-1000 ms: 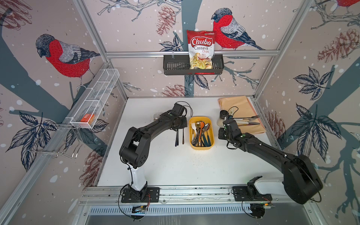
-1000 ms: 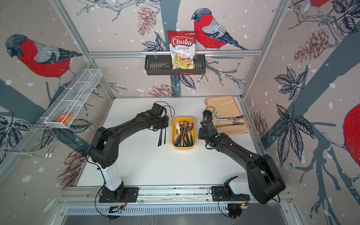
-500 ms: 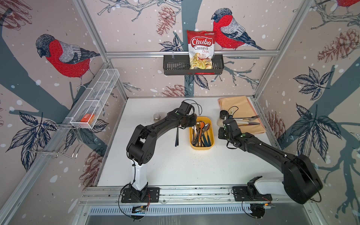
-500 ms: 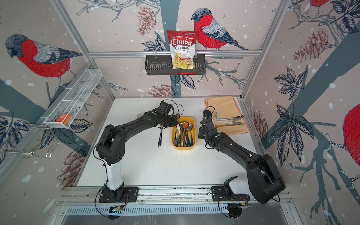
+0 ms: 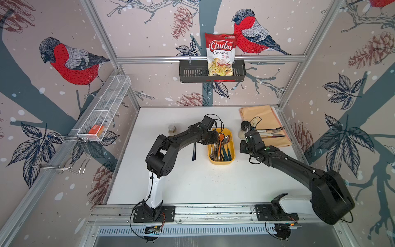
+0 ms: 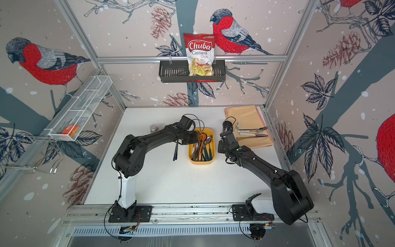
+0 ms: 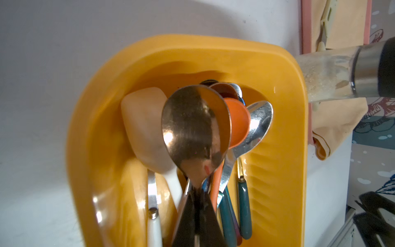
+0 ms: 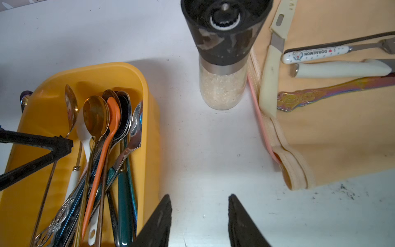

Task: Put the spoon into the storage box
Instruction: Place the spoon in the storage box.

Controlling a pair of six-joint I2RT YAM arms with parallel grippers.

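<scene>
A: Arms? Both matte black, chunky round joints, thin black cables looped near wrists.
B: Left arm point(image 5: 171, 143) has white lower link; right arm point(image 5: 299, 169) white base seg. Black bolted base plates, tiny green dots.

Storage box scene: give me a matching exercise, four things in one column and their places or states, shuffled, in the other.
Things:
1. gold spoon
2. grinder
3. fork
4. chips bag

Places or states:
A. lying on the peach cloth
B. standing in the black wall basket
C. held in the shut left gripper over the storage box
D. upright on the white table between the storage box and the cloth

Pairs: 1-C, 2-D, 3-A, 4-B
</scene>
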